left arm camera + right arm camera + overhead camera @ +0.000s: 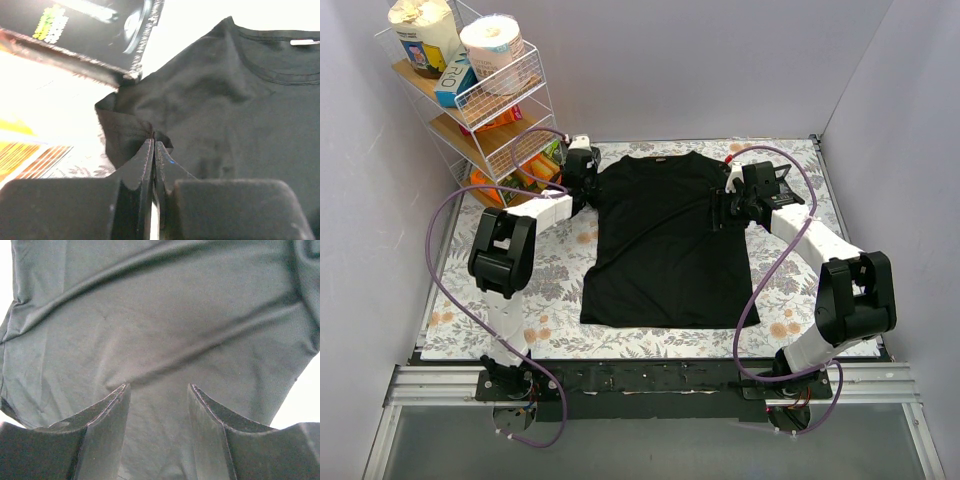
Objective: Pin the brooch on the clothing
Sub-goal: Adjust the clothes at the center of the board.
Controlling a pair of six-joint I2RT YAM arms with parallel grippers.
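The black T-shirt (660, 240) lies flat on the floral tablecloth, collar toward the back. My left gripper (588, 186) is at its left sleeve; in the left wrist view the gripper (153, 142) is shut, pinching a fold of the sleeve (130, 130). The shirt (225, 100) and its pale collar label (305, 42) show beyond. My right gripper (718, 210) is over the shirt's right side, below the right sleeve. In the right wrist view it (157, 387) is open and empty just above the fabric (160, 315). The brooch is not in view.
A white wire rack (480, 100) with a toilet roll, boxes and packets stands at the back left, close to the left arm. A black printed box (75, 30) lies just beyond the sleeve. Grey walls enclose the table on three sides.
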